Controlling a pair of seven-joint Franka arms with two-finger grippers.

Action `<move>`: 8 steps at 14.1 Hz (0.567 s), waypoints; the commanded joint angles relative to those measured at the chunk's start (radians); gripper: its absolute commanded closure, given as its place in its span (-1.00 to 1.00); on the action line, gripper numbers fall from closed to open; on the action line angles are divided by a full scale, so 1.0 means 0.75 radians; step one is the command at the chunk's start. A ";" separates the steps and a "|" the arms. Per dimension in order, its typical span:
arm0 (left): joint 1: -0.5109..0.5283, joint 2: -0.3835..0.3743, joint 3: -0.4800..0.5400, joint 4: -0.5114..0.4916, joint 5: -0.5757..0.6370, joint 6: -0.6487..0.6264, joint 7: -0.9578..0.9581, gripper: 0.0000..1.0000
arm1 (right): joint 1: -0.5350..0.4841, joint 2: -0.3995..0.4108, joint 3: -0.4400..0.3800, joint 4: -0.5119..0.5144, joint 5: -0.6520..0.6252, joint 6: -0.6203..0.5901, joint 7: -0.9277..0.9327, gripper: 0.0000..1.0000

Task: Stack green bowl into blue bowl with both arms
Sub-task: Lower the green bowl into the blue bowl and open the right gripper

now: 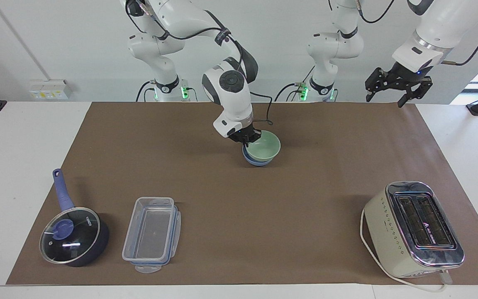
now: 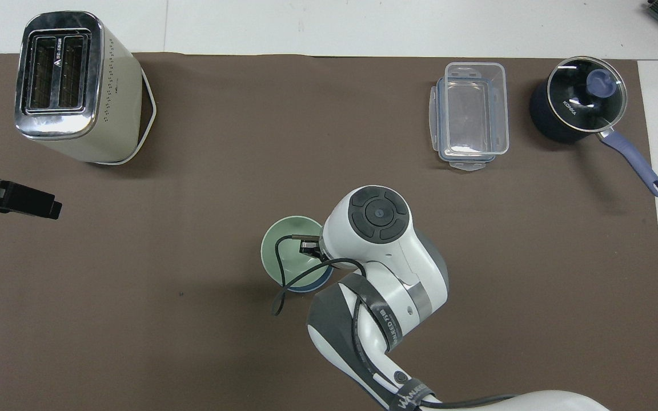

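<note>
Right gripper (image 1: 248, 140) clamped shut on rim of small pale mint-green bowl (image 1: 264, 146), at rim's edge toward right arm's end of table. Green bowl sits nested in small periwinkle-blue bowl (image 1: 252, 160), slightly askew, on brown paper mat (image 1: 230, 199). Left gripper (image 1: 397, 87) waits raised over mat's left side, fingers spread wide, holding nothing. Cream-and-chrome toaster (image 1: 414, 229) stands farther from robots than left gripper.
</note>
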 commanded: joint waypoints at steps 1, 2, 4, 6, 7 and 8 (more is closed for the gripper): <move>0.012 -0.032 -0.013 -0.042 0.027 0.029 0.012 -1.00 | -0.013 -0.004 0.006 -0.023 0.002 0.045 -0.021 1.00; 0.012 -0.030 -0.013 -0.042 0.027 0.029 0.012 -1.00 | -0.013 -0.004 0.006 -0.028 0.002 0.049 -0.019 1.00; 0.012 -0.030 -0.011 -0.042 0.027 0.029 0.008 -1.00 | -0.013 -0.004 0.006 -0.032 0.002 0.049 -0.019 1.00; 0.012 -0.030 -0.011 -0.040 0.027 0.029 0.008 -1.00 | -0.007 0.000 0.006 -0.046 0.002 0.075 -0.017 1.00; 0.012 -0.032 -0.011 -0.042 0.027 0.029 0.008 -1.00 | -0.009 0.000 0.006 -0.048 0.002 0.077 -0.019 1.00; 0.012 -0.030 -0.013 -0.040 0.027 0.029 0.008 -1.00 | -0.009 0.000 0.006 -0.050 0.002 0.077 -0.019 1.00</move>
